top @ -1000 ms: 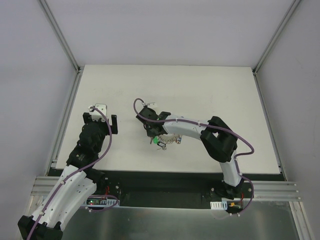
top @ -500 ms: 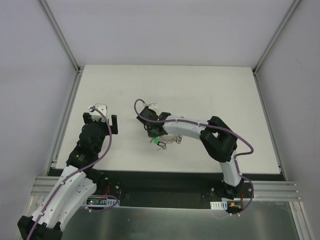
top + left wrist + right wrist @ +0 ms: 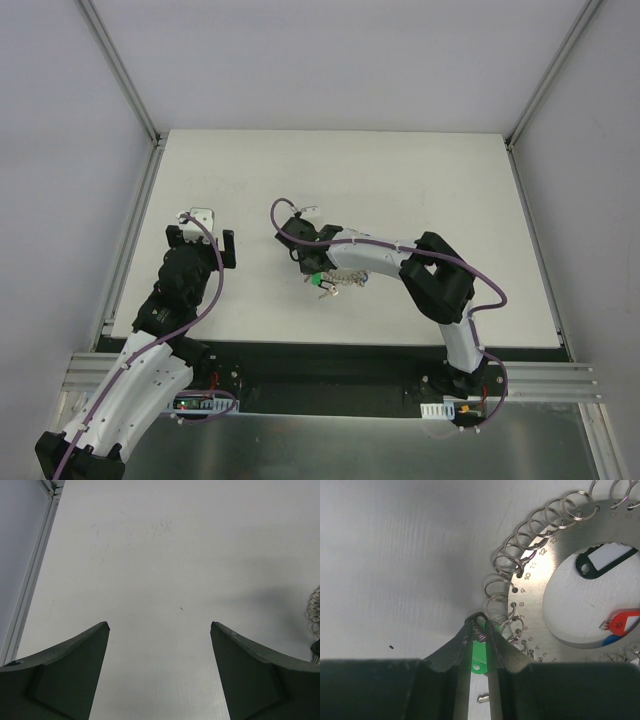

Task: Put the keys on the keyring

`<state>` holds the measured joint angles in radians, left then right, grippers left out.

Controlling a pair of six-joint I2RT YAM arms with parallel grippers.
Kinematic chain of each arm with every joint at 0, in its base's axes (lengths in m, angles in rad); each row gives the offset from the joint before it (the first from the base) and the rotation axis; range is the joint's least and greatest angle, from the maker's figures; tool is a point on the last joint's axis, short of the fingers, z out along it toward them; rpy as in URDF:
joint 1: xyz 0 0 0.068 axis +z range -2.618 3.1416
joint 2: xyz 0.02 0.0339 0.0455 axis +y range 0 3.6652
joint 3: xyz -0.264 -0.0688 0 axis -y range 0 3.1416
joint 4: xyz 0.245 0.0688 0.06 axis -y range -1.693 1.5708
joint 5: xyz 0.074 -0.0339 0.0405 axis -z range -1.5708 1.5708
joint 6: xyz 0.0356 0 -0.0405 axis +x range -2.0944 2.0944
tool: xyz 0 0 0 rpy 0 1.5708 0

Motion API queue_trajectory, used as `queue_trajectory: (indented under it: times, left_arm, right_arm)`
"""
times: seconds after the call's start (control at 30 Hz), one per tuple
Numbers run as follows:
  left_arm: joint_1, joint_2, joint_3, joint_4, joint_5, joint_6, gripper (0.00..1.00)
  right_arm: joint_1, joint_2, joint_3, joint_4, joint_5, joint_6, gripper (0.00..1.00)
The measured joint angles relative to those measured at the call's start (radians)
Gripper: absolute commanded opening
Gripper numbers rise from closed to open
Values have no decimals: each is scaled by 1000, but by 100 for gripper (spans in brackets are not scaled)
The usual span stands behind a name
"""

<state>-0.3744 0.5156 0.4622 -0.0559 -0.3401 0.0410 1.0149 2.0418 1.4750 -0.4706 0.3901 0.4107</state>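
Right claw (image 3: 479, 624) is clamped on the green-tagged key (image 3: 479, 652). Its tip is touching a small split ring (image 3: 496, 609) at the rim of the keyring (image 3: 531, 597), which lies flat on the counter (image 3: 395, 555). I read this as the threading step. The next move needs a fine nudge to get the key's hole onto that loop. Left claw (image 3: 159, 626) has its jaws apart, empty, well off to the side.

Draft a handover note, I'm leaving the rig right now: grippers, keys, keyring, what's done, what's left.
Left gripper: open, empty, over the table.
Right gripper: shut on the green-tagged key, at the small split rings on the keyring rim.
Blue-tagged key: inside the keyring's opening, half under the red tag; attachment unclear.
Done: green key gripped, at the rim.
Left: thread green key on; check blue.
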Motion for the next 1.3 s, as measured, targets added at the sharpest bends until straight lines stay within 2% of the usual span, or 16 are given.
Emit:
queue_trajectory:
  times: [0.3, 0.77, 1.3]
  left_arm:
    - [-6, 0, 0, 0, 0, 0, 83]
    - [-6, 0, 0, 0, 0, 0, 83]
    - [-6, 0, 0, 0, 0, 0, 83]
  right_arm:
    - [0, -1, -17, -13, 53, -3, 15]
    - [-1, -50, -42, -25, 119, -8, 18]
    - [-9, -49, -45, -18, 114, -24, 15]
